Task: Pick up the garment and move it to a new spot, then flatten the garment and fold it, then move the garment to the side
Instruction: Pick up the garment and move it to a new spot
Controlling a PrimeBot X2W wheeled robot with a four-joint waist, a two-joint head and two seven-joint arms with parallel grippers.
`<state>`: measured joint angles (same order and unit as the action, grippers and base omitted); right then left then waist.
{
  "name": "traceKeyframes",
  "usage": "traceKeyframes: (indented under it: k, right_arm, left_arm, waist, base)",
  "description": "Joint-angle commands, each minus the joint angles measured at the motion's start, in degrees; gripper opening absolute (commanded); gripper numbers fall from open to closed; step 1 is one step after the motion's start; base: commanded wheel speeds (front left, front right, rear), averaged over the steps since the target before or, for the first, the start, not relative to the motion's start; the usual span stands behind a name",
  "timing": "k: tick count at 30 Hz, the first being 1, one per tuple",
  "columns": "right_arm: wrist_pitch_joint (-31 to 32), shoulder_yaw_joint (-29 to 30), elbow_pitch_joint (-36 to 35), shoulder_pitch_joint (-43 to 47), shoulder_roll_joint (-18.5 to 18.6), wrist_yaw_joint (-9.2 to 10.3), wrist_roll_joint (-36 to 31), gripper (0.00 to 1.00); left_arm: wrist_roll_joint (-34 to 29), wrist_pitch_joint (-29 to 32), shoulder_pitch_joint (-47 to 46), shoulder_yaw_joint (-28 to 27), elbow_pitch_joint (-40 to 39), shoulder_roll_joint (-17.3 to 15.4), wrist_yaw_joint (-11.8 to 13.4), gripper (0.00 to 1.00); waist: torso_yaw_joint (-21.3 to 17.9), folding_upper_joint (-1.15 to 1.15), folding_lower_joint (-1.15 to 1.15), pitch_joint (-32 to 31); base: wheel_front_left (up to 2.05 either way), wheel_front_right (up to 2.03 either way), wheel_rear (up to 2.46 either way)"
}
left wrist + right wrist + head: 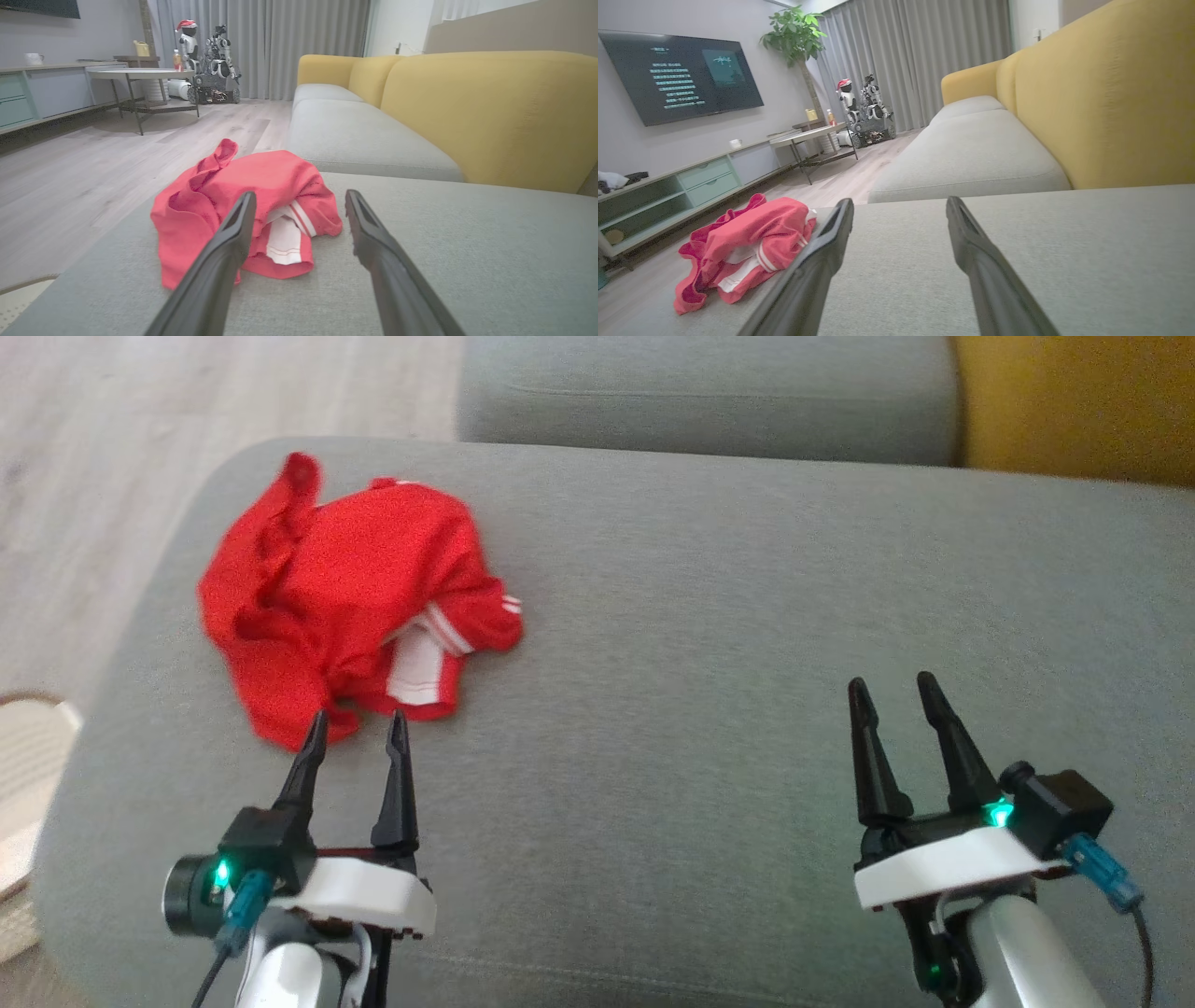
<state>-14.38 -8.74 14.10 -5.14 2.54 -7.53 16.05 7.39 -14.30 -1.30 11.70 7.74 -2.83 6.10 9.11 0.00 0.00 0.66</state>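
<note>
Garment point(345, 588), one, crumpled on cushion point(672, 644); two pincers: left pincer point(358, 719), right pincer point(892, 682), both spread, empty

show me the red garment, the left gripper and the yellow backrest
red garment point(345, 569), head view, middle of the crumpled cloth
left gripper point(358, 717), head view, midway between its jaw tips
yellow backrest point(490, 116), left wrist view, its front face

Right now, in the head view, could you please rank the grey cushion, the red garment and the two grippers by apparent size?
1. grey cushion
2. red garment
3. left gripper and right gripper look alike, so tied
</note>
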Motion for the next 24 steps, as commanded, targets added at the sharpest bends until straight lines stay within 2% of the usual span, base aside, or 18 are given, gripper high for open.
traceKeyframes:
  k: [1, 3, 8, 15, 24]
  right_arm:
    - [-0.6, -1.7, -1.6, -1.0, 0.3, 0.04, -0.2, 1.00]
    - [-0.6, -2.0, -1.5, -0.9, 0.3, 0.04, -0.1, 1.00]
    - [-0.6, -3.5, -1.3, -0.3, 0.3, 0.04, 0.1, 1.00]
    - [-0.6, -5.0, -0.9, 0.2, 0.3, 0.04, 0.8, 1.00]
    - [-0.6, -6.0, -0.4, 0.5, 0.3, 0.04, 1.5, 1.00]
  left_arm:
    - [0.2, -0.7, -1.3, -2.4, -2.0, -0.1, 0.2, 1.00]
    - [0.2, -0.7, -1.1, -2.5, -2.1, -0.1, 0.2, 1.00]
    - [-0.1, -0.7, -0.3, -2.8, -2.2, -0.1, -0.1, 1.00]
    - [0.0, -0.7, 0.6, -3.6, -2.4, -0.1, -0.1, 1.00]
    - [0.9, -0.7, 1.5, -4.4, -3.6, -0.1, -0.3, 1.00]
  waist:
    - [3.9, 0.00, 0.00, -1.0]
    - [4.9, 0.00, 0.00, -1.2]
    - [10.5, 0.00, 0.00, -2.2]
    - [14.7, 0.00, 0.00, -3.0]
    - [16.4, 0.00, 0.00, -3.5]
  base:
    - [0.00, 0.00, 0.00]
    - [0.00, 0.00, 0.00]
    - [0.00, 0.00, 0.00]
    - [0.00, 0.00, 0.00]
    - [0.00, 0.00, 0.00]
